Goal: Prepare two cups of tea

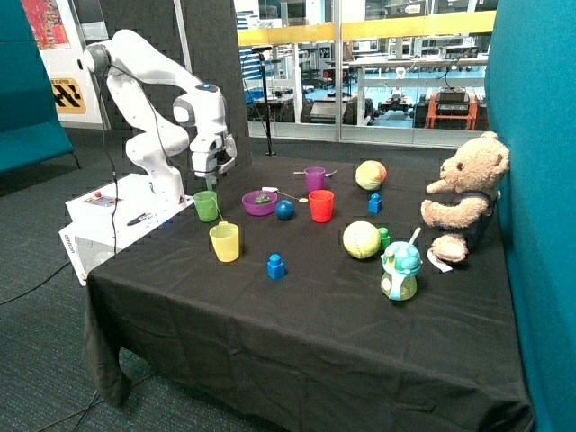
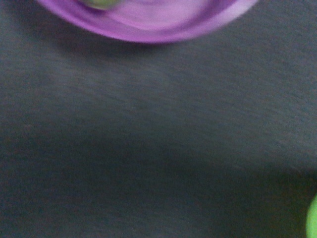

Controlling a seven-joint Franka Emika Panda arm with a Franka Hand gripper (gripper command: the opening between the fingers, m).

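The light green cup (image 1: 206, 206) stands on the black cloth near the robot's base. The purple cup (image 1: 315, 179) stands farther back, next to a spoon. My gripper (image 1: 213, 183) hangs just above the green cup, a little toward the purple bowl (image 1: 259, 202). In the wrist view, the rim of the purple bowl (image 2: 148, 20) with something green in it shows at one edge. A sliver of the green cup (image 2: 313, 218) shows at the opposite corner, with bare cloth between them.
A yellow cup (image 1: 225, 242) stands in front of the green cup and a red cup (image 1: 321, 205) in front of the purple one. A blue ball (image 1: 284, 210), two blue bricks (image 1: 276, 266), two yellow balls (image 1: 362, 239), a toy teapot (image 1: 400, 270) and a teddy bear (image 1: 463, 193) share the table.
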